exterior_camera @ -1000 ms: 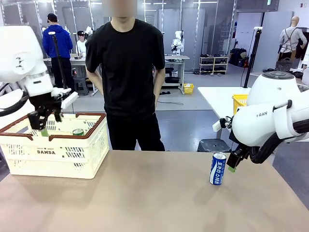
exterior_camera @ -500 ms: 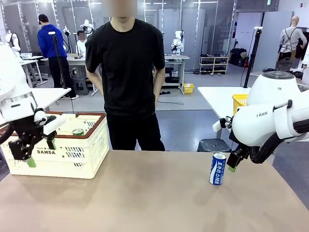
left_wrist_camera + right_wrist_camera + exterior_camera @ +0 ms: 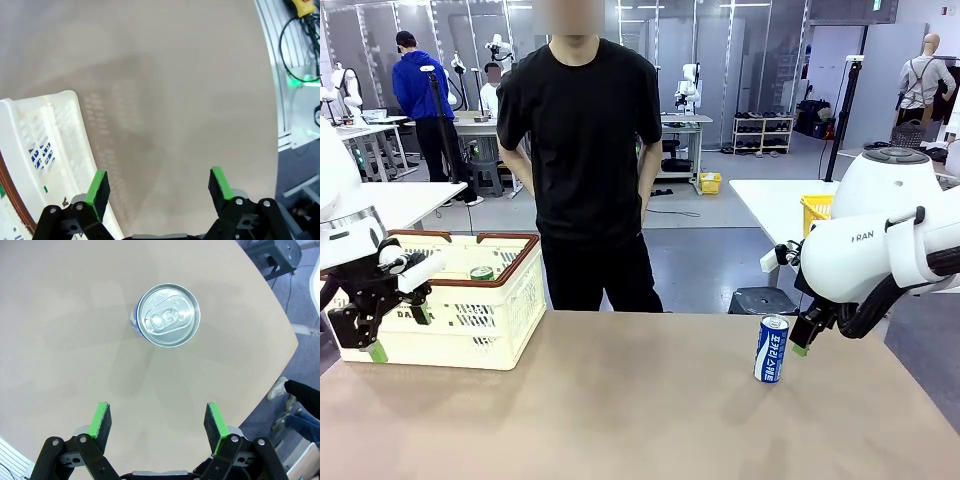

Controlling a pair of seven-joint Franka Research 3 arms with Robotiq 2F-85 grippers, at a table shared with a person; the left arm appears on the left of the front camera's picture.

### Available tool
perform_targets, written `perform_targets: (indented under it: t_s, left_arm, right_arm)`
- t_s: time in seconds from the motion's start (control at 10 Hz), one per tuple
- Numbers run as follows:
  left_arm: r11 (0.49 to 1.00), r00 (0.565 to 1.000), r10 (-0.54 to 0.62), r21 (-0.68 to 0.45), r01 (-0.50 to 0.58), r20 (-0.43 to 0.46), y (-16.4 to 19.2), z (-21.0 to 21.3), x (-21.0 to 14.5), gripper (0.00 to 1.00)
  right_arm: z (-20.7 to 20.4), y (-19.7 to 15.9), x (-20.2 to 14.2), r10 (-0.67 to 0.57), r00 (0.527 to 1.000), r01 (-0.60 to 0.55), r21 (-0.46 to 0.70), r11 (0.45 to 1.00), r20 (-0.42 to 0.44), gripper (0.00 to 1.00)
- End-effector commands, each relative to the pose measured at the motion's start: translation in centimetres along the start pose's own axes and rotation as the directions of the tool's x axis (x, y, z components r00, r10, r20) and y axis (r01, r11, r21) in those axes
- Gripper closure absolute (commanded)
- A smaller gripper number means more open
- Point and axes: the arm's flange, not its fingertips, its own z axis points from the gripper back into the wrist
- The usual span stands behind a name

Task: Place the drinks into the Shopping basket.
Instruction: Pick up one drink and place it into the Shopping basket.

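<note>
Shopping basket (image 3: 485, 325) sits at the far left of the table (image 3: 640, 400), its back wall close to the far edge. Green can (image 3: 482, 272) stands inside, toward the basket's right wall, with its top showing past the brown rim.

Blue-and-white can (image 3: 771, 349) stands upright on the table well to the right of the basket, near the far edge. Open tan tabletop runs between can and basket.

Left tool (image 3: 400, 332) hangs low at the basket's near left corner, in front of the lattice wall. Fingers are spread wide, gripping nothing. In the left wrist view one finger of this tool (image 3: 159, 182) is just beside the basket wall (image 3: 40, 145), the other over bare table. Whether it touches the wall I cannot tell.

Right tool (image 3: 802, 345) hangs just beside the blue-and-white can, on the side away from the basket. From its wrist camera the tool (image 3: 159, 417) gapes wide and empty, and the can's silver top (image 3: 168, 315) lies ahead of the fingertips, not between them.

Surface is plain, matte and tan, with a rounded corner beyond the can.

A person (image 3: 582, 150) stands at the far edge, right of the basket, arms behind the back. Behind are a workshop floor and more tables.
</note>
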Motion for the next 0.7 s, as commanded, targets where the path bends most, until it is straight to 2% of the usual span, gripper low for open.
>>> perform_targets:
  t_s: [0.0, 0.1, 0.2, 0.3, 0.6]
  left_arm:
    - [1.000, 1.000, 0.006, -0.018, -0.007, -0.016, -0.1, -0.1, 0.4, 0.00]
    - [1.000, 1.000, 0.006, -0.018, -0.007, -0.016, -0.1, -0.1, 0.4, 0.00]
    - [1.000, 1.000, 0.006, -0.018, -0.007, -0.016, -0.1, -0.1, 0.4, 0.00]
    - [1.000, 1.000, 0.006, -0.018, -0.007, -0.016, -0.1, -0.1, 0.4, 0.00]
    - [1.000, 1.000, 0.006, -0.018, -0.007, -0.016, -0.1, -0.1, 0.4, 0.00]
  right_arm:
    - [0.0, 0.0, 0.0, -0.001, 1.000, 0.001, 0.000, 1.000, 0.000, 0.07]
    - [0.0, 0.0, 0.0, 0.000, 1.000, 0.000, 0.000, 1.000, 0.000, 0.07]
    - [0.8, -0.3, 0.8, 0.053, 0.997, -0.056, 0.042, 0.998, 0.063, 0.07]
    - [1.7, -0.6, 1.9, 0.093, 0.992, -0.099, 0.055, 0.994, 0.088, 0.07]
    - [2.5, -1.6, 4.7, 0.155, 0.987, -0.159, 0.105, 0.982, 0.041, 0.07]
